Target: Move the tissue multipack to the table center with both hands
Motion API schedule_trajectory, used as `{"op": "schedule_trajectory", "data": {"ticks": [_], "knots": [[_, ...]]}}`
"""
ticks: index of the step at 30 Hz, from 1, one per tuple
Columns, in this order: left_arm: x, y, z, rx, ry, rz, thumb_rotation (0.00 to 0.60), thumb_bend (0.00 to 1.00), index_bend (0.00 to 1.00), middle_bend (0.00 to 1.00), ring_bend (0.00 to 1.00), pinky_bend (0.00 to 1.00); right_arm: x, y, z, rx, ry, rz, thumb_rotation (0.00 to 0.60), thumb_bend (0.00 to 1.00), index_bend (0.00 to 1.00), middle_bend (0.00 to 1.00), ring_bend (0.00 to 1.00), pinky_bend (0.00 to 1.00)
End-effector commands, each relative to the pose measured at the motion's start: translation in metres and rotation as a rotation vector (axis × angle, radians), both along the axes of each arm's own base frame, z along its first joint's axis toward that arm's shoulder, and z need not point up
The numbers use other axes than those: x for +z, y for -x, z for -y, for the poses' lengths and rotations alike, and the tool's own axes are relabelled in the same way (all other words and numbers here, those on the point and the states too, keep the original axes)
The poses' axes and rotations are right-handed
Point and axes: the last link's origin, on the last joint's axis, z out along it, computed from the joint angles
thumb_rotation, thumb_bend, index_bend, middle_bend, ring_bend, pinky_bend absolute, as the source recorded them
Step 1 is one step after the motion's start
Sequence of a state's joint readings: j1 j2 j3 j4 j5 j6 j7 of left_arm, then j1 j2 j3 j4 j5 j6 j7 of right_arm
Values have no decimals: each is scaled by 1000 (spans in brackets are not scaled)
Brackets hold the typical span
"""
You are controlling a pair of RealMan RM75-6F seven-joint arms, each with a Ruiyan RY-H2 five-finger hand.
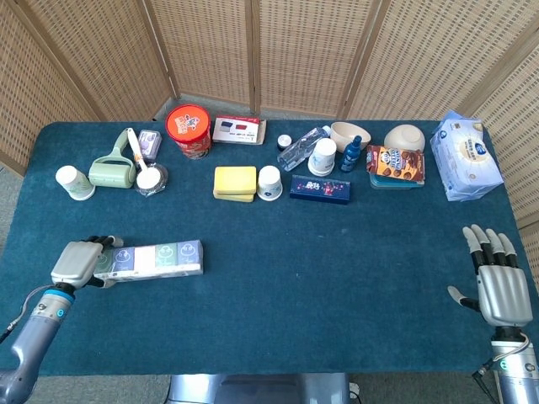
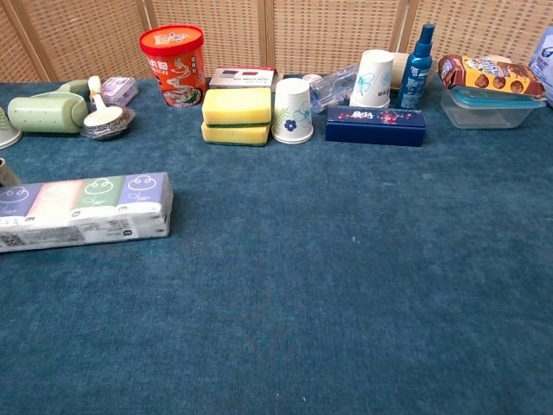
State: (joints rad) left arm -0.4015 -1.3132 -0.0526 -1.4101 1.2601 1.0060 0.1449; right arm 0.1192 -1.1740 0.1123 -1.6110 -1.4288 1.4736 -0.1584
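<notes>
The tissue multipack (image 1: 156, 259) is a long row of pastel packets lying at the front left of the blue table (image 1: 320, 278). In the chest view the tissue multipack (image 2: 86, 206) reaches the left frame edge. My left hand (image 1: 77, 263) grips its left end, fingers behind the back side and thumb at the front, and that end still rests on the table. My right hand (image 1: 503, 288) hovers open at the table's front right edge, far from the pack, fingers spread and holding nothing. The chest view does not show the right hand.
Along the back stand a red tub (image 1: 188, 128), a green lint roller (image 1: 111, 168), yellow sponges (image 1: 234, 182), a white paper cup (image 1: 269, 182), a dark blue box (image 1: 320, 188), bottles, bowls and a blue-white wipes pack (image 1: 465, 156).
</notes>
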Motion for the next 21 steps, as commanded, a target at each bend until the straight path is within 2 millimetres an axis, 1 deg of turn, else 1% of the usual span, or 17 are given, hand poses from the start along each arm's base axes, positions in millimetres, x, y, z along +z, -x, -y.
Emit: {"op": "schedule_trajectory", "data": {"ticks": [1, 4, 9, 10, 11, 16, 21], "knots": [[-1, -1, 0, -10, -3, 1, 600, 19, 525, 579, 492, 557, -1, 0, 0, 0, -4, -2, 600, 0, 0, 0, 0, 2], [0, -6, 0, -34, -10, 27, 600, 22, 528, 581, 494, 558, -3, -1, -1, 1, -16, -9, 600, 0, 0, 0, 0, 2], [7, -27, -1, -129, -16, 107, 600, 22, 527, 581, 494, 559, -9, -4, -2, 18, -60, -12, 600, 0, 0, 0, 0, 2], [8, -32, -1, -151, -15, 121, 600, 22, 526, 581, 494, 559, -10, -5, -2, 21, -68, -12, 600, 0, 0, 0, 0, 2], [9, -41, -3, -185, -16, 143, 600, 22, 526, 581, 494, 558, -13, -6, -1, 23, -84, -11, 600, 0, 0, 0, 0, 2], [9, -65, -9, -251, -5, 181, 600, 22, 525, 581, 493, 558, -17, -10, 1, 30, -121, -4, 600, 0, 0, 0, 0, 2], [1, -92, -18, -293, 16, 210, 600, 21, 523, 581, 493, 558, -19, -19, 7, 39, -168, 4, 600, 0, 0, 0, 0, 2]]}}
